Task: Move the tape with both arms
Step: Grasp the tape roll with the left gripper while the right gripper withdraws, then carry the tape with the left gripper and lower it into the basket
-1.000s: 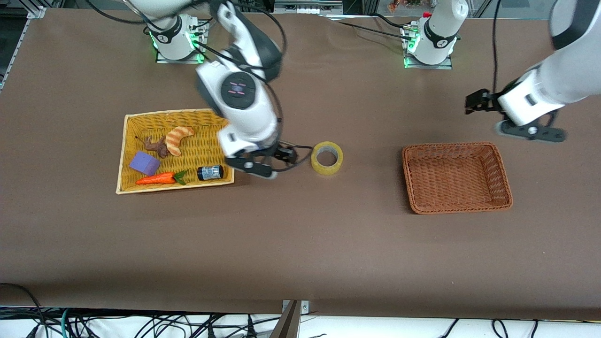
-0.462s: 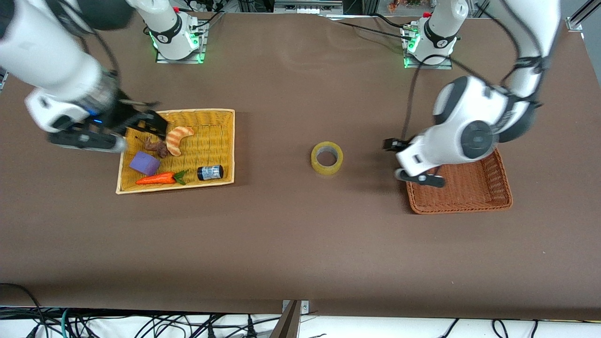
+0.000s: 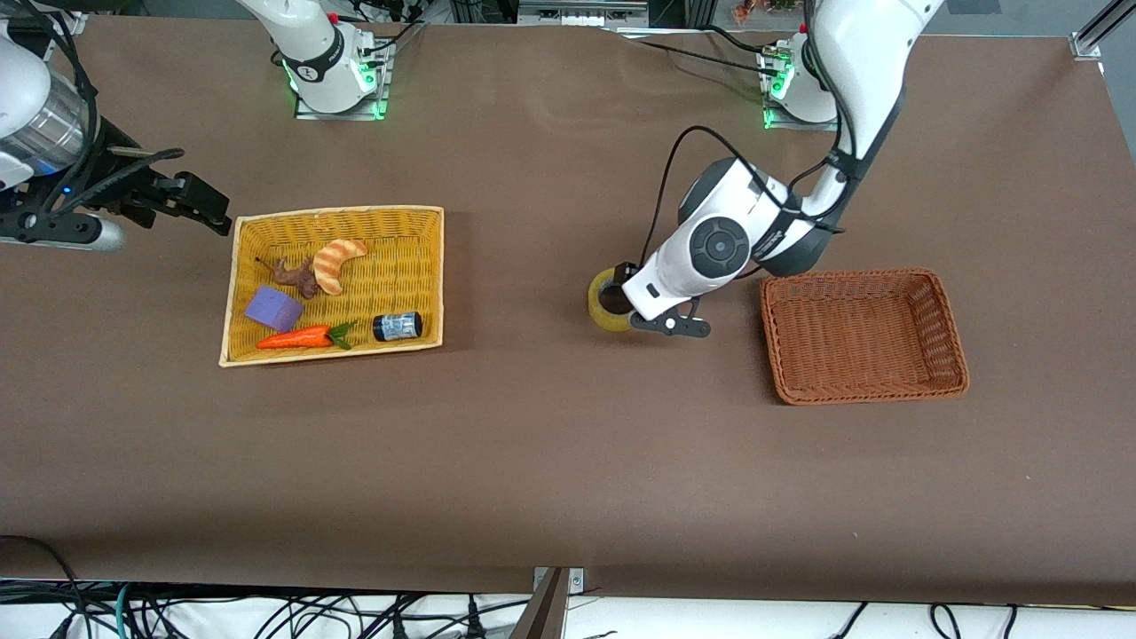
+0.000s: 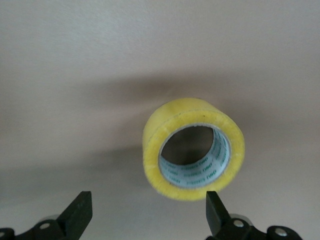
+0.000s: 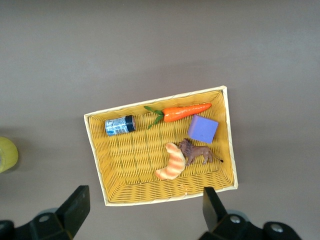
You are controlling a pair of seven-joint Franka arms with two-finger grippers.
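Note:
The tape (image 3: 602, 306), a yellowish roll with a grey-white core, lies flat on the brown table between the two baskets. My left gripper (image 3: 623, 297) is low over it and hides the part toward the brown basket. In the left wrist view the tape (image 4: 194, 150) lies just ahead of the open left gripper (image 4: 146, 220), not between the fingers (image 4: 216, 212). My right gripper (image 3: 202, 202) is open and empty, over the table beside the yellow basket toward the right arm's end. The right wrist view shows the open right gripper (image 5: 142, 210) and the tape (image 5: 7, 155) at the picture's edge.
The yellow basket (image 3: 430, 266) holds a croissant (image 3: 337, 262), a brown toy animal (image 3: 293, 275), a purple block (image 3: 272, 308), a carrot (image 3: 297, 338) and a black jar (image 3: 397, 326). A brown wicker basket (image 3: 951, 328) stands toward the left arm's end.
My left arm has swung from over the brown basket's edge to the tape and come down toward it. My right gripper has drawn away from the yellow basket toward the right arm's end.

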